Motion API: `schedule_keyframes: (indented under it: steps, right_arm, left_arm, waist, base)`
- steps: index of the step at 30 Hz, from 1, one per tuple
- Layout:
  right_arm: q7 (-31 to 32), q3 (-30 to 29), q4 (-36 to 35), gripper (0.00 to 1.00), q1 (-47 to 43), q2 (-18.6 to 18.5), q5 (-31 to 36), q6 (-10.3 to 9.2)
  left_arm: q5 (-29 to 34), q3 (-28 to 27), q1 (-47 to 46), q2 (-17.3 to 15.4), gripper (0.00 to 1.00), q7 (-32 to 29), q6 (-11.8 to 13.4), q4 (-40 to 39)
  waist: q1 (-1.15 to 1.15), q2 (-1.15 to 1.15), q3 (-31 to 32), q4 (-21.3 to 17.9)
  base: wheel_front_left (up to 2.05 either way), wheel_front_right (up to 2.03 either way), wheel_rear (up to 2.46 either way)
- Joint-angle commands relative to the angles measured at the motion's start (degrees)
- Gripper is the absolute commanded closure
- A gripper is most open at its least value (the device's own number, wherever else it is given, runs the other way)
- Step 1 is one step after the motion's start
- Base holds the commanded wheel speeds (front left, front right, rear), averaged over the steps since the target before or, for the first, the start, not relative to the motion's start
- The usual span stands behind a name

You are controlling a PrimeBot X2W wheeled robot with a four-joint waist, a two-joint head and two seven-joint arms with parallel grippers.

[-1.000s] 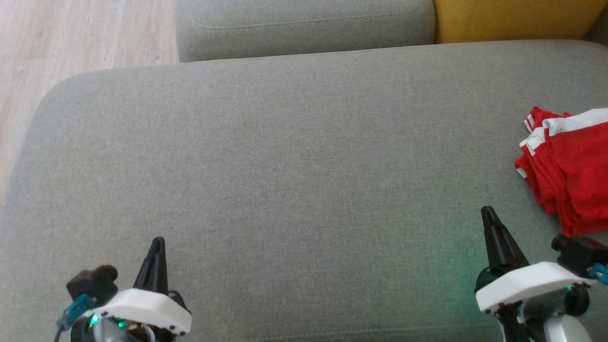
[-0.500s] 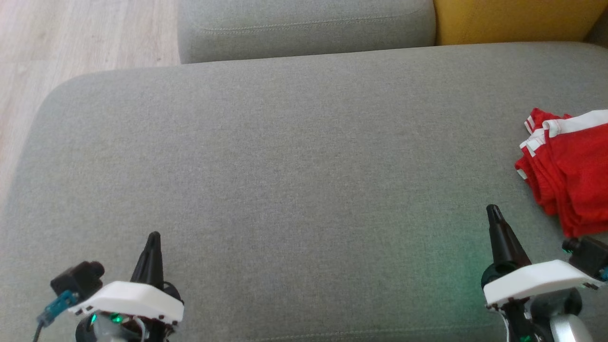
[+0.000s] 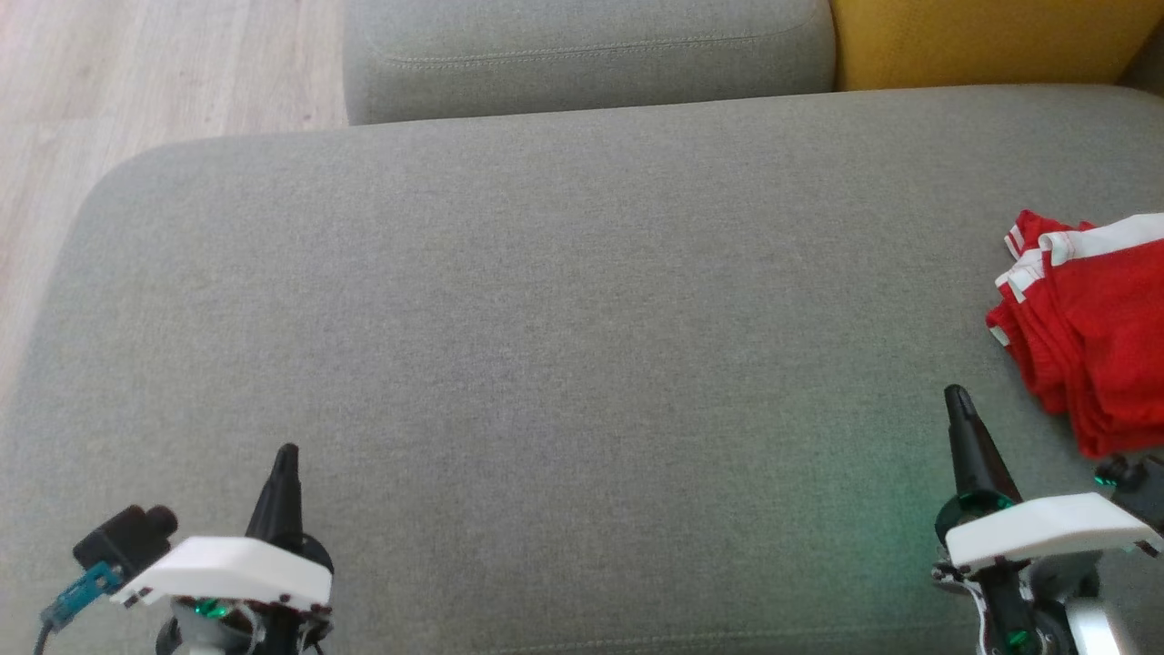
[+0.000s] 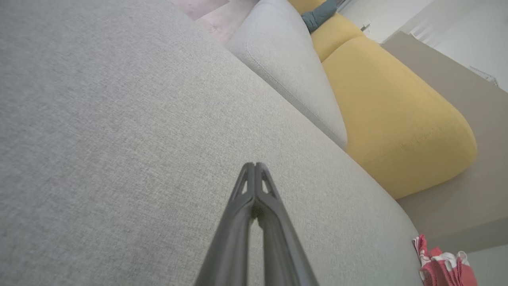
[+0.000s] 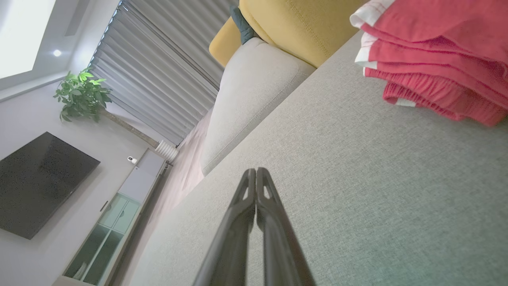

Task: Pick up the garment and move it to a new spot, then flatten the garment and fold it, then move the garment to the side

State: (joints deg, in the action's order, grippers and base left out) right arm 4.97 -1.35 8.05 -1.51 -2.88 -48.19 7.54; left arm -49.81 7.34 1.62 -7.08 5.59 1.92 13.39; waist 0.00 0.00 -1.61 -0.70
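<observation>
Looking down from the head cam, I see the red garment [image 3: 1096,327] w/ white stripes at the right edge of the frame, about halfway up. It lies in a folded pile on the big grey seat [image 3: 546,318], and the frame edge cuts part of it off. My left gripper [image 3: 285,452] sits at the btm left, fingers pressed together, holding nothing. My right gripper [image 3: 955,394] sits at the btm right, also pinched closed and empty. Its tip is near the garment's lower corner but not touching it. Both tips point up the frame over bare grey cloth. In the L wrist cam the garment is a tiny red bit in the btm right corner, well apart from the closed fingers. In the R wrist cam it sits in the upper right, folds stacked, lying on the seat. A yellow cushion [image 3: 982,36] is at the top right of the head cam, and wood floor [image 3: 136,91] at the upper left.
</observation>
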Motion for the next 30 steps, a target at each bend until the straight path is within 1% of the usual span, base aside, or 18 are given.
schedule_keyframes:
  steps: [1, 30]
  right_arm:
    - [-0.74, 0.14, -1.54, 1.00, 3.03, -1.25, -1.72, -0.03]
    - [-0.56, -1.16, 1.60, 1.00, 4.92, -1.41, -20.51, -0.04]
  left_arm:
    - [-1.55, -1.81, -3.46, -0.38, 1.00, -0.30, -0.72, -1.44]
    - [-19.52, -6.22, -5.25, 1.05, 1.00, -4.73, -4.41, -0.58]
  waist:
    - [0.00, 0.00, 0.02, 0.01]
    - [0.00, 0.00, 0.62, 0.30]
  base:
    - [0.00, 0.00, 0.00]
    - [0.00, 0.00, 0.00]
